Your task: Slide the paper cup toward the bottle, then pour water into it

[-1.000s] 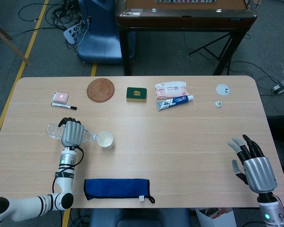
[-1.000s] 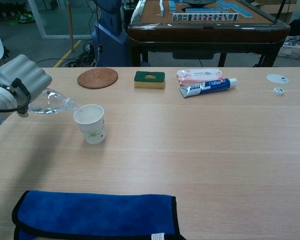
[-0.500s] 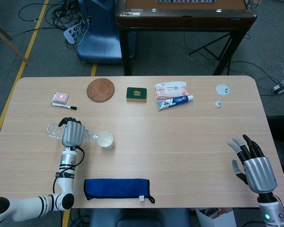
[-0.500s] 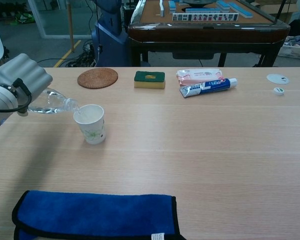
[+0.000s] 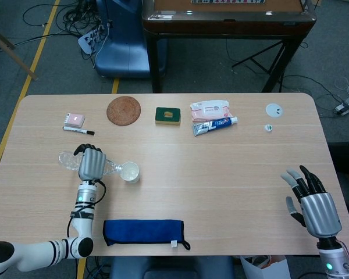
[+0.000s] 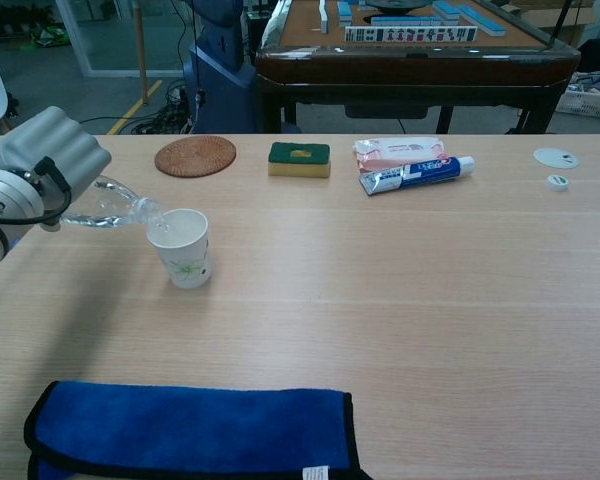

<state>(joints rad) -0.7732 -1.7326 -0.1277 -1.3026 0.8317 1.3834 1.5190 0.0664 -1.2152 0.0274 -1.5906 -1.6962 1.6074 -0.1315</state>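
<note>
**Operator:** Report the state of both hands.

**Monitor:** Your left hand (image 6: 48, 152) is wrapped around the clear bottle (image 6: 115, 207), fingers closed over its body. You are holding the bottle tipped nearly level, neck toward the robot's right, mouth at the rim of the paper cup (image 6: 181, 248). Your right hand (image 5: 314, 203) sits at the near right corner of the table (image 5: 232, 174), fingers spread, holding nothing and well apart from every object.

**Operator:** Where is the cup?

**Monitor:** You have it upright on the left half of the table, just beside your left hand, directly under the bottle mouth. In the head view the same cup (image 5: 128, 172) lies just behind the far edge of the blue cloth (image 5: 144, 231). Whether water is flowing cannot be told.

**Operator:** Other items?

**Monitor:** Along the far side you have a woven coaster (image 5: 124, 110), a green sponge (image 5: 168, 115), a wipes packet (image 5: 209, 108) with a toothpaste tube (image 5: 215, 125) touching it, and a marker (image 5: 78, 130).
</note>
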